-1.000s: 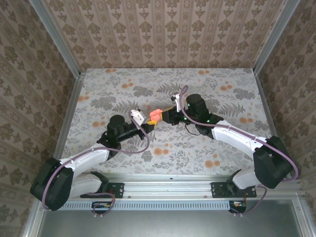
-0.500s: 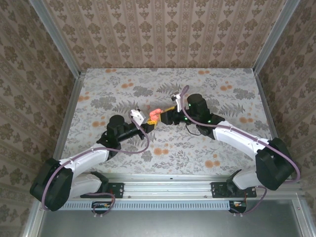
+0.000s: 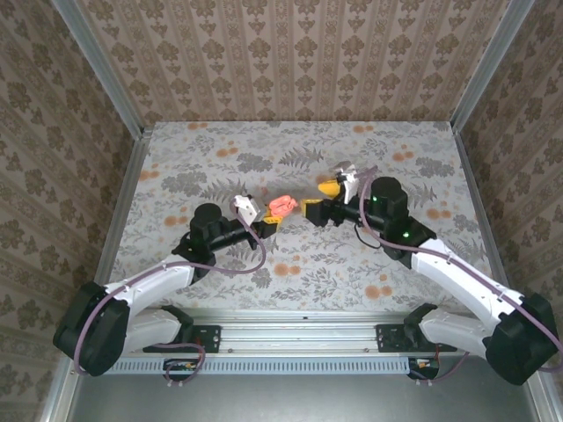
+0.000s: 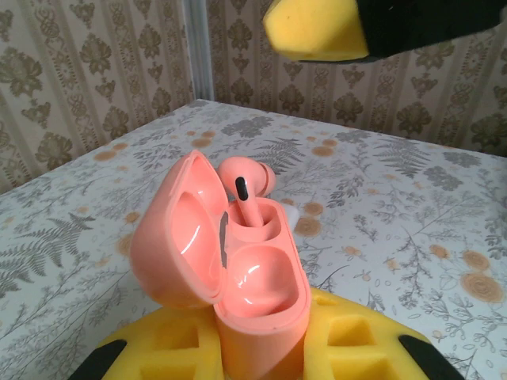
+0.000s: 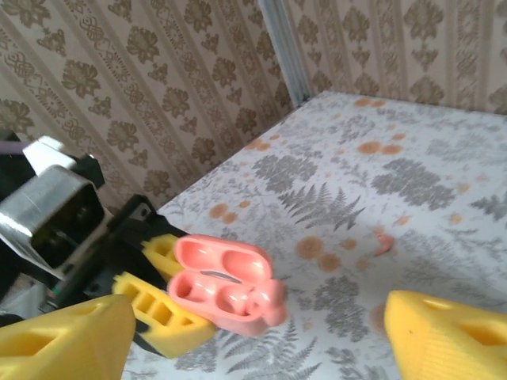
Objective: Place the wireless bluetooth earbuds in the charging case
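From above, the left hand (image 3: pixel 266 223) is clamped on a glossy, rounded coral-pink charging case (image 3: pixel 282 206) over the flower-patterned desk (image 3: pixel 202 149). The right hand (image 3: pixel 319 199), just right of the case, stands spread wide, and there is open desk in front of and behind the case. Left wrist: the lid (image 4: pixel 176 237) is swung left of the case's body, with one coral earbud (image 4: pixel 246 179) upright in the far socket and the near socket a smooth hollow. Right wrist: the right hand's two yellow foam fingers (image 5: pixel 447 332) flank the case, well apart.
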You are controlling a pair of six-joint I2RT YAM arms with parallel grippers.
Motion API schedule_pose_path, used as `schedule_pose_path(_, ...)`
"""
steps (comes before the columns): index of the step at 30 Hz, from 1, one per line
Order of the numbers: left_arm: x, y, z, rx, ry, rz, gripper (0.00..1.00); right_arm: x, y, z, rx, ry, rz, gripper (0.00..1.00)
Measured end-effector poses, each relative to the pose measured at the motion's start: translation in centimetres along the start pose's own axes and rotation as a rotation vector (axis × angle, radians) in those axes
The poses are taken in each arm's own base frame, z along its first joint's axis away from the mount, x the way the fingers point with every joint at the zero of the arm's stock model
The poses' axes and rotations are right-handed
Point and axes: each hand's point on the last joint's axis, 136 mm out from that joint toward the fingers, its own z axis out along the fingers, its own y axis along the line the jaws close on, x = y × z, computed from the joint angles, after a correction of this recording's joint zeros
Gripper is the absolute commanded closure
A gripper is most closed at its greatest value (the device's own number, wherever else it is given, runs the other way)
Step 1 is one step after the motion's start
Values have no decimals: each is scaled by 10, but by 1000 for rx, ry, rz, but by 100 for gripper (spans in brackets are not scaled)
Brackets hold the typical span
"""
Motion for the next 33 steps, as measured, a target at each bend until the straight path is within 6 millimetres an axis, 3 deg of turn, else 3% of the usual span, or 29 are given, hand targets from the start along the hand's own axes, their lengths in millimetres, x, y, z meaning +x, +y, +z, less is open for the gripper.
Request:
schedule_pose_path(3, -7, -6, 1, 40, -16, 12, 86, 16, -3, -11, -13, 2, -129, 13)
schedule_pose_path(9, -16, -15, 2, 103, -34, 25, 86, 38, 5, -18, -111, 65, -384, 24)
schedule_pose_path(16, -15, -20, 3, 139, -33, 23, 86, 54, 5, -4, -219, 149, -511, 26)
schedule_pose_path(23, -15, -21, 3, 145, -33, 26, 85, 54, 8, 9, -294, 166, -535, 35)
schedule_pose_path(33, -15, -21, 3, 144, -33, 29, 85, 49, 20, 7, -364, 146, -556, 43)
